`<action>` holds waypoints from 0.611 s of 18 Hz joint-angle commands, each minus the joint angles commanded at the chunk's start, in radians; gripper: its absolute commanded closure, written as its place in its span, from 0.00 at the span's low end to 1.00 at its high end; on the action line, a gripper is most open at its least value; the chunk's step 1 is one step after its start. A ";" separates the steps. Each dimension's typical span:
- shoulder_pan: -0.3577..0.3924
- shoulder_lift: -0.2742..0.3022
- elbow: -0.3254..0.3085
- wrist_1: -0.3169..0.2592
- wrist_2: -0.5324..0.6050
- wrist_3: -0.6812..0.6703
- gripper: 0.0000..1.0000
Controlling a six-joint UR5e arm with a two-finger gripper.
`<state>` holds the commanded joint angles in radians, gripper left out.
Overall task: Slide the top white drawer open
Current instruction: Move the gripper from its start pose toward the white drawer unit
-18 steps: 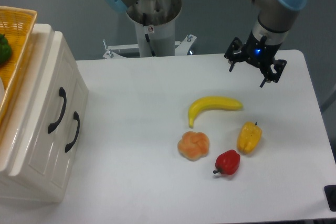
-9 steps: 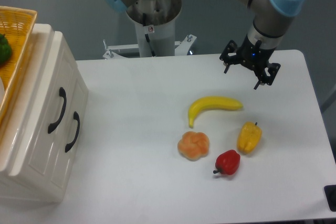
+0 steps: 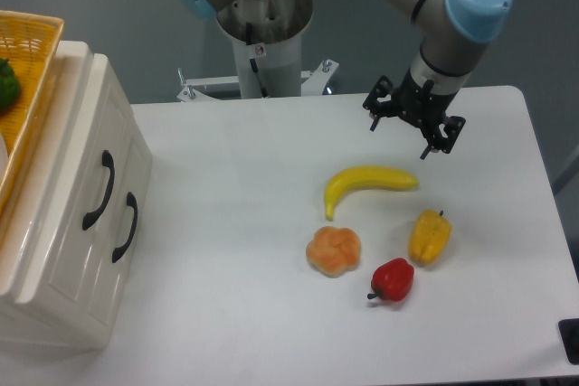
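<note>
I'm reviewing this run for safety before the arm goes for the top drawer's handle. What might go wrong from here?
The gripper, jaws open and empty, is far across the table from the top white drawer; a low path could knock the banana. The two black handles sit close together, so it might catch the lower drawer instead. Pulling could also shake the basket on the cabinet.

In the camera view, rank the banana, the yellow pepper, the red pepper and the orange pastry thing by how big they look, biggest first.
1. Banana, clearly the longest.
2. Orange pastry.
3. Yellow pepper and red pepper look about alike; I would not rank them.
</note>
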<state>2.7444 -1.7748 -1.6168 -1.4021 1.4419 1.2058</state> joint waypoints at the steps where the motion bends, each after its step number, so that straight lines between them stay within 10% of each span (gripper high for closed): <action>1: -0.005 0.000 0.000 0.000 0.015 -0.008 0.00; 11: -0.135 0.025 0.018 -0.074 0.066 -0.210 0.00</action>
<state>2.6095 -1.7503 -1.5984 -1.4757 1.5079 0.9959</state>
